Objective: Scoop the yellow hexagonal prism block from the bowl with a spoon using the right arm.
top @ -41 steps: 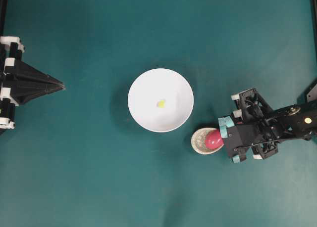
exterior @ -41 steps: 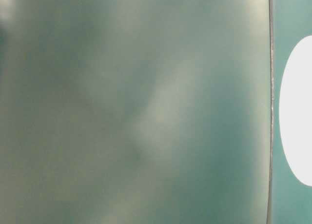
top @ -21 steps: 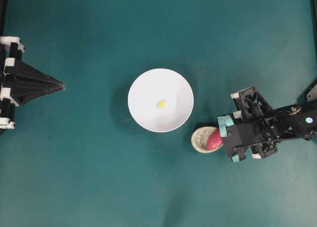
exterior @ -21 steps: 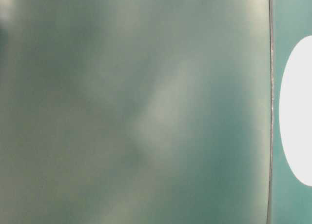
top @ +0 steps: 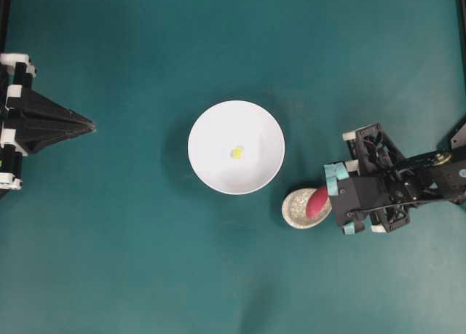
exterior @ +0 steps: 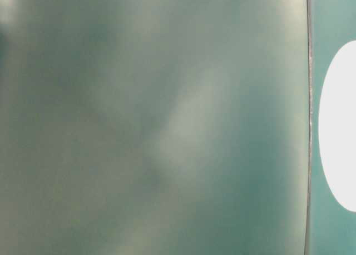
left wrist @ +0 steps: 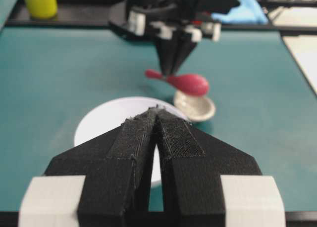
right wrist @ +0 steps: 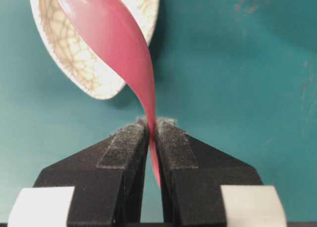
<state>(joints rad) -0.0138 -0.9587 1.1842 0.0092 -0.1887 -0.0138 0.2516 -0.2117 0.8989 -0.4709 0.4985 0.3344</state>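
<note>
The tiny yellow hexagonal block point(top: 237, 153) lies near the middle of the white bowl point(top: 211, 130). To the bowl's lower right, the pink-red spoon point(top: 317, 201) has its scoop over a speckled beige rest point(top: 295, 212). My right gripper point(top: 333, 202) is shut on the spoon's handle. The right wrist view shows the handle point(right wrist: 148, 101) pinched edge-on in that gripper point(right wrist: 151, 124). From the left wrist, the spoon point(left wrist: 190, 83) hangs just above the rest point(left wrist: 196, 108). My left gripper point(top: 89, 123) rests shut at the far left, pointing at the bowl point(left wrist: 99, 123); its fingers hide the block there.
A yellow cup point(left wrist: 40, 2) and a blue cloth point(left wrist: 247, 12) sit beyond the table's far black rail. The table-level view is a blur, with a white curved shape point(exterior: 339, 127) at its right edge. Black frame posts stand at the table's left and right edges.
My right gripper has closed onto the spoon's handle and drawn slightly right, tilting the scoop up off the rest. The left arm, bowl and block have not moved.
</note>
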